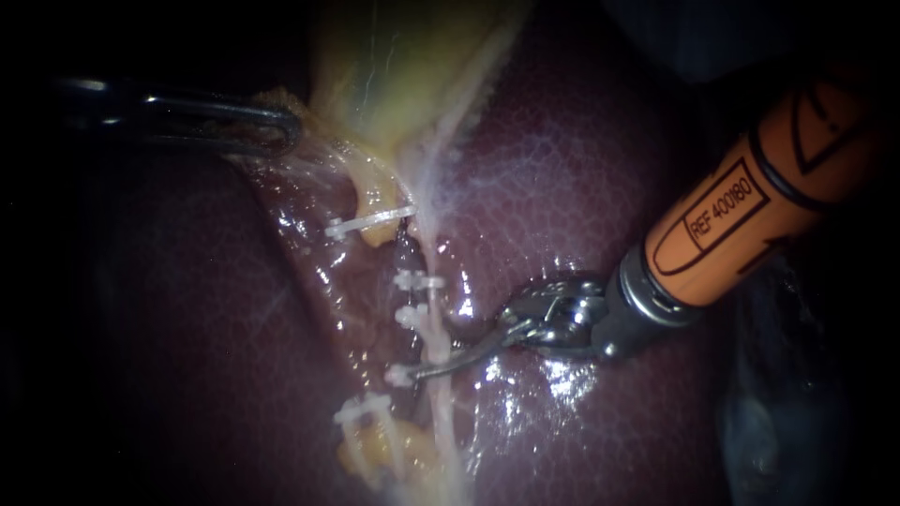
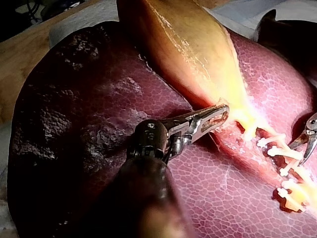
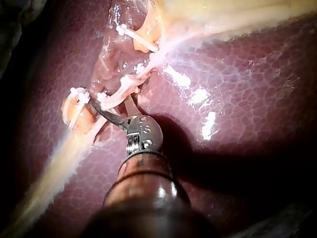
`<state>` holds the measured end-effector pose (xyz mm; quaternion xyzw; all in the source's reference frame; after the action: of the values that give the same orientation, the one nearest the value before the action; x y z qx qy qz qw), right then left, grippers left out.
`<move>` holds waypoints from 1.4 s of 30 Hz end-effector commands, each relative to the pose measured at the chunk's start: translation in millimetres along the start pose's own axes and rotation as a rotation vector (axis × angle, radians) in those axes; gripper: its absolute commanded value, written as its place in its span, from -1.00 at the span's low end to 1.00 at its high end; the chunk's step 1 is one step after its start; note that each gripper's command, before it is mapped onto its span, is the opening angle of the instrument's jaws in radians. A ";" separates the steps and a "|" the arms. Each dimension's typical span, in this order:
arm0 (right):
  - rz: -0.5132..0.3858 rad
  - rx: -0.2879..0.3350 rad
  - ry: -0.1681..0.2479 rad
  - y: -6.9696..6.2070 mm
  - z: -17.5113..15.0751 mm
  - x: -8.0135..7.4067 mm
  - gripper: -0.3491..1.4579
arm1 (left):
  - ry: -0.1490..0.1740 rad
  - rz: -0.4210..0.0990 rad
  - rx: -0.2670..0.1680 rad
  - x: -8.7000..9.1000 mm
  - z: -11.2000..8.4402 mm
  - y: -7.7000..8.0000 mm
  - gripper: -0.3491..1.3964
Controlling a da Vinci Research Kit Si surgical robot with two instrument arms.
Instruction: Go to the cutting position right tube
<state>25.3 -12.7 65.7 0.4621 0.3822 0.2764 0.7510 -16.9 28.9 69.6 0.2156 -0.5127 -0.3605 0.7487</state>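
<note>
- Right tube [image 1: 432, 333]: pale strand running down the liver [image 1: 581, 187] from the gallbladder [image 1: 403, 66]. Its lower end is cut off at the endoscope view's edge.
- Clips [image 1: 417, 281]: three white ones sit across the right tube. Two more lie to its left on yellow tissue, one nearer the gallbladder and one farther from it. What they hold is hard to make out.
- Right instrument [image 1: 422, 370]: orange shaft ending in slim curved blades. The tip is at the right tube, just beside the clip farthest from the gallbladder. The endoscope view shows only one blade clearly. In the right wrist view the blades stand apart with a gap between them, reaching in at the tube. Whether either blade touches the tube cannot be told.
- Left instrument [image 1: 286, 131]: well apart from the right tube, up at the gallbladder's narrow end. Its jaws are closed together on the gallbladder's edge there. The shaft is lost in darkness in the endoscope view.
- Liver: dark and wet, with glare beside the right instrument. Its far margins are in shadow.
</note>
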 end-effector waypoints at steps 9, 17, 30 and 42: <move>0.017 -0.005 0.010 0.4 -1.5 1.2 0.72 | 0.000 -0.001 0.000 0.0 -0.1 0.0 -1.00; 0.018 -0.021 -0.044 0.6 -1.8 0.2 0.72 | 0.000 -0.007 0.000 0.0 -0.1 0.0 -1.00; 0.018 -0.034 -0.091 1.2 -3.5 -1.0 0.70 | 0.000 -0.006 0.002 0.2 0.0 -0.1 -1.00; 0.024 -0.041 -0.078 1.4 -4.0 0.0 0.70 | 0.000 -0.016 0.005 0.4 0.1 0.0 -1.00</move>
<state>21.9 -9.9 65.7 0.4607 0.3411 0.2760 0.7715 -17.0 28.7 69.9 0.2214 -0.5120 -0.3656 0.7451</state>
